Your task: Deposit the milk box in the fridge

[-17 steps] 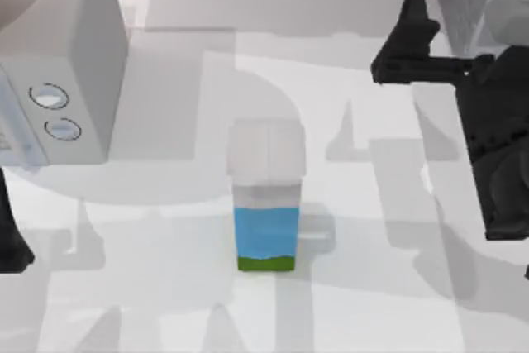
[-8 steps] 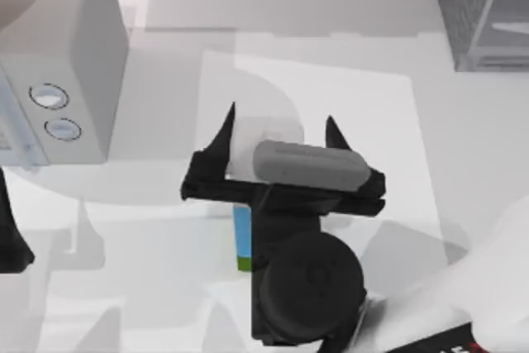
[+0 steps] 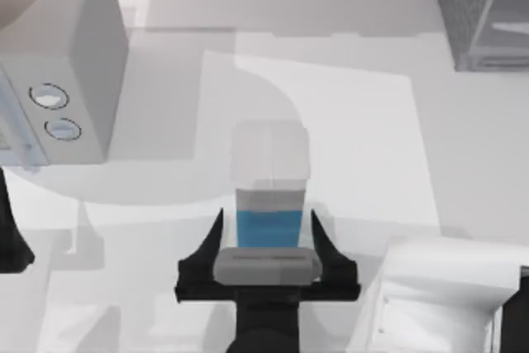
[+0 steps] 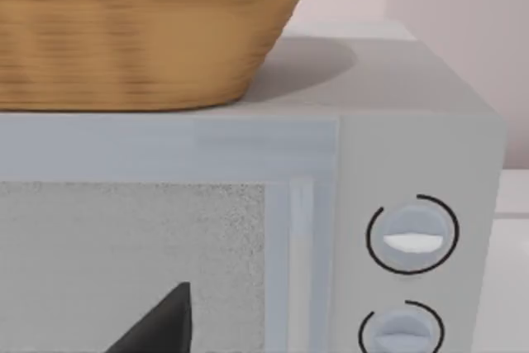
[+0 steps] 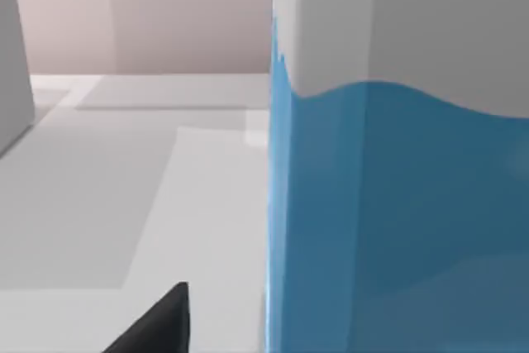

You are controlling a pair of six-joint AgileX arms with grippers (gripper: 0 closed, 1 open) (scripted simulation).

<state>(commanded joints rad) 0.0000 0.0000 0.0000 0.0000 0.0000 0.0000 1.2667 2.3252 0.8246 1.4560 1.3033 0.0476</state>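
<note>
Now right tool (image 3: 267, 241) wide open astride milk box (image 3: 271, 204), gripping nothing; risks tipping carton if closed off-centre, far from fridge (image 3: 479, 6).

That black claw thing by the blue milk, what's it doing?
That is the right gripper, and it is getting ready to grab the milk box. Its two black fingers are open, one on each side of the carton's blue body, which stands upright in the middle of the table. The fridge where the milk should go sits at the far right corner. The left gripper waits at the table's left edge, by the microwave.
</note>
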